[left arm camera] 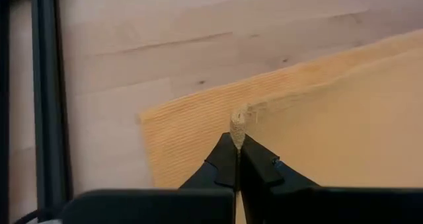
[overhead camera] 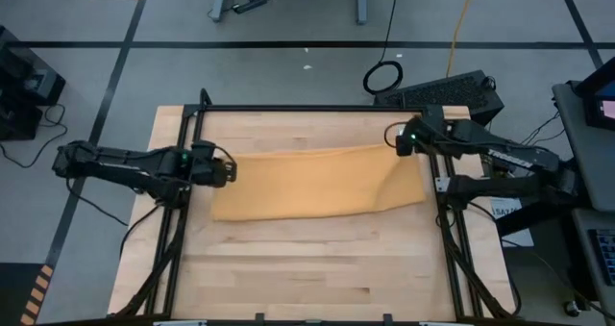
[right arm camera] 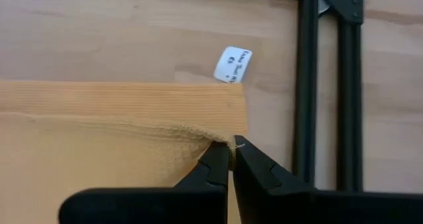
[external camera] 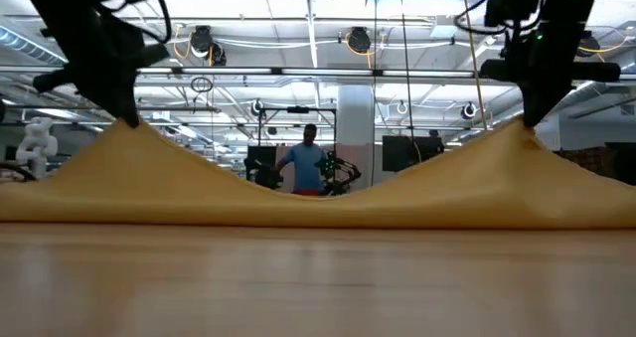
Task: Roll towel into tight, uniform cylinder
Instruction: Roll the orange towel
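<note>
**Front half of the table is wide open**

Bare wood table [overhead camera: 317,268] in front of the towel [overhead camera: 307,187], easy passage. The black frame [overhead camera: 288,109] hems the back and sides, and both raised towel corners block low crossings there.

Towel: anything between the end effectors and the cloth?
Nothing visible. Left end effector and right end effector are each shut on an edge of the towel, lifting both ends off the table.
</note>
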Controlling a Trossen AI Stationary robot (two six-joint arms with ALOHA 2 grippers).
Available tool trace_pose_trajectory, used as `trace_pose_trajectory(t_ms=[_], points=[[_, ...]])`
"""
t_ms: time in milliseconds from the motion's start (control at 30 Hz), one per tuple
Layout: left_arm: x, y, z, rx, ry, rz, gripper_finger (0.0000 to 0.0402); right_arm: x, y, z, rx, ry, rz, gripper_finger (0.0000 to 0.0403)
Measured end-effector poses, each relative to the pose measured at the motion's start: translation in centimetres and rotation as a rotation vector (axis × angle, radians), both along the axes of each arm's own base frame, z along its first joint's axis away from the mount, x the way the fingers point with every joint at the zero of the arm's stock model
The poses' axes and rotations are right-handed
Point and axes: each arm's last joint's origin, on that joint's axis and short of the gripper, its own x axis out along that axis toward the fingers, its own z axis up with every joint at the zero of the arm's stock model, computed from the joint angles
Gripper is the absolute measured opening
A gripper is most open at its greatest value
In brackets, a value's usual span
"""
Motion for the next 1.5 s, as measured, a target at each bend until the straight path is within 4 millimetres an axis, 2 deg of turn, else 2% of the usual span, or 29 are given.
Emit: trace_pose_trajectory(t_ms=[233,500,700,900,1133,1500], points=[[-0.3,0.7,-2.6,-0.126,0.116,0.043,0.0002,0.6,-2.0,-1.2,0.043,0.121,0.014,0.0],[-0.8,0.5,-2.2,-0.18,0.077,0.025,0.0002,0.7,-2.1,-1.5,0.071,0.147,0.047,0.0],[-1.1,1.1,-1.8,-0.044,0.078,0.062,0.0001,0.9,-2.3,-2.3,0.01,0.15,0.035,0.0],[-1.2,2.1,-1.9,-0.027,0.129,0.064,0.0001,1.0,-2.4,-3.6,-0.003,0.132,0.024,0.0],[-1.6,2.6,-3.5,-0.061,0.153,0.089,0.0001,0.8,-2.5,-3.9,-0.036,0.154,0.002,0.0],[-1.5,2.9,-4.7,-0.039,0.12,0.112,0.0004,1.5,-3.0,-4.1,-0.078,0.169,0.02,0.0]])
